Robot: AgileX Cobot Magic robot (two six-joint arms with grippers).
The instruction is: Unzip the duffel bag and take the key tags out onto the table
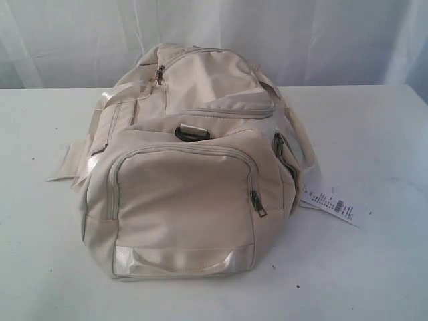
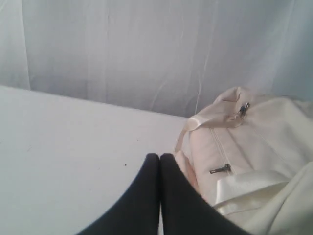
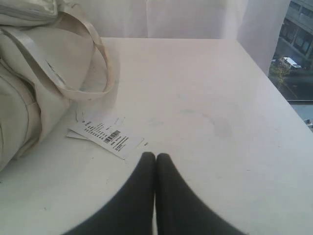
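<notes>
The duffel bag (image 1: 187, 167) lies mid-table, its long axis running away from the exterior camera and one end pocket facing it. The zippers I can make out look shut. No key tags are in sight, so I judge them to be inside. My left claw (image 2: 160, 157) and right claw (image 3: 155, 156) are both pinched fully together, holding nothing, each over bare table (image 1: 374, 274) on its own side of the bag. The left looks nearer — though its tips are still well short of the bag's flank, with a metal zipper pull (image 2: 221, 169) farther off, ahead and to the right. The right faces a strap loop (image 3: 83, 73) and the paper barcode label (image 3: 105, 134). The tabletop is smooth and white. A white curtain (image 1: 301, 33) hangs behind, and a window (image 3: 298, 58) opens past one table edge.
</notes>
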